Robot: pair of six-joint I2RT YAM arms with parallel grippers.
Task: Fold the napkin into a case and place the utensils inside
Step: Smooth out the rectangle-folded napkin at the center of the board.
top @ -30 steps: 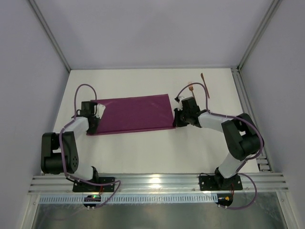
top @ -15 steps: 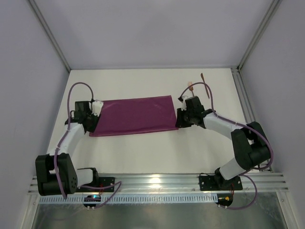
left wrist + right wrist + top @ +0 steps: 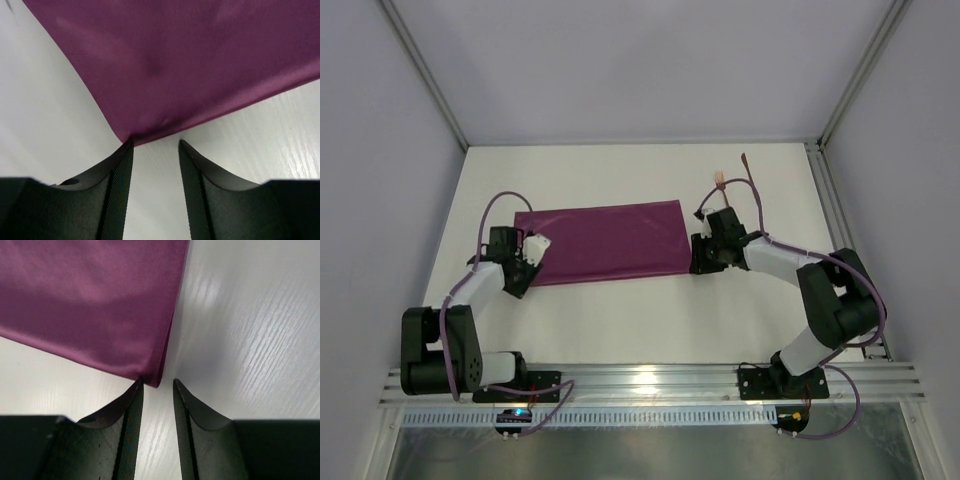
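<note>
No text, label, brand or number is legible on anything.

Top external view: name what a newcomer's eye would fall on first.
The magenta napkin stands out first, a flat oblong across the middle of the white table. Next come the two black arms flanking it, with the left gripper and right gripper each open at a corner of the cloth. Copper utensils lie beyond the right arm, toward the far right.
</note>
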